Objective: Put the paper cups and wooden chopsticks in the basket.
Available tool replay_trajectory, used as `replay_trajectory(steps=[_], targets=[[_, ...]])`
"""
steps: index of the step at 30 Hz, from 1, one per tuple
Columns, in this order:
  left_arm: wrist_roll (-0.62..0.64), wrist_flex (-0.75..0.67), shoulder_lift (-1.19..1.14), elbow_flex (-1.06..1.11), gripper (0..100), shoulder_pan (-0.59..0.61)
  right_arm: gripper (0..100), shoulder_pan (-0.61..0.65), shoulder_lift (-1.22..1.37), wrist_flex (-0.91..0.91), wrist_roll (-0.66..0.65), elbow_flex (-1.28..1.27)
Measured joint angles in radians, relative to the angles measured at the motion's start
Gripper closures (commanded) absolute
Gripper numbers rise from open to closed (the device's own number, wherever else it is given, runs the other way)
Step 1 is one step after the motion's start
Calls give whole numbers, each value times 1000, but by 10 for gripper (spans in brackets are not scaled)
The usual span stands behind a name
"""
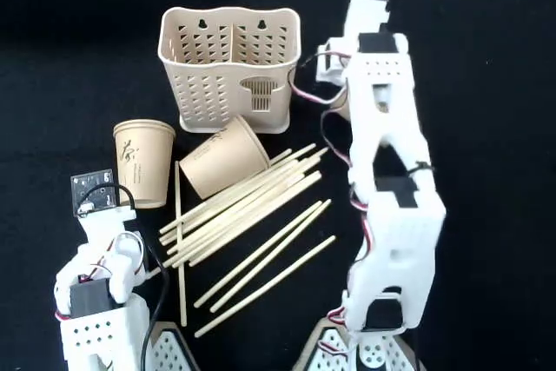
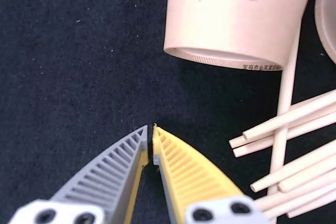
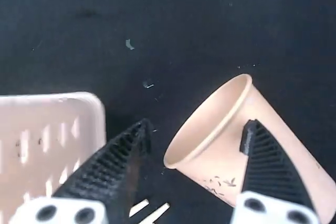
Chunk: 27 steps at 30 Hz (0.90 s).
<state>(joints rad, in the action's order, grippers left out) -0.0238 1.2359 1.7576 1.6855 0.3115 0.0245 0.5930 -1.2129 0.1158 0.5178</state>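
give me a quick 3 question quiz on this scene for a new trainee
1. True or false: the wooden chopsticks lie on the table, outside the basket.
2. Which gripper has its fingers open? A) left gripper B) right gripper C) both
3. Short answer: what lies between the right gripper's fingers?

Key: 1 true; 2 B; 3 a paper cup, on its side.
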Motion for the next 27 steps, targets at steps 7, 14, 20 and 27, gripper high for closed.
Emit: replay_trajectory(steps=[7, 14, 20, 27], targets=[[0, 0, 0, 0, 967, 0, 820, 0, 135, -242, -120, 267], [0, 0, 0, 0, 967, 0, 832, -21, 158, -443, -361, 387], [0, 0, 0, 0, 967, 0, 832, -72, 161, -539, -519, 428], [0, 0, 0, 0, 967, 0, 695, -104, 100, -542, -400, 434]])
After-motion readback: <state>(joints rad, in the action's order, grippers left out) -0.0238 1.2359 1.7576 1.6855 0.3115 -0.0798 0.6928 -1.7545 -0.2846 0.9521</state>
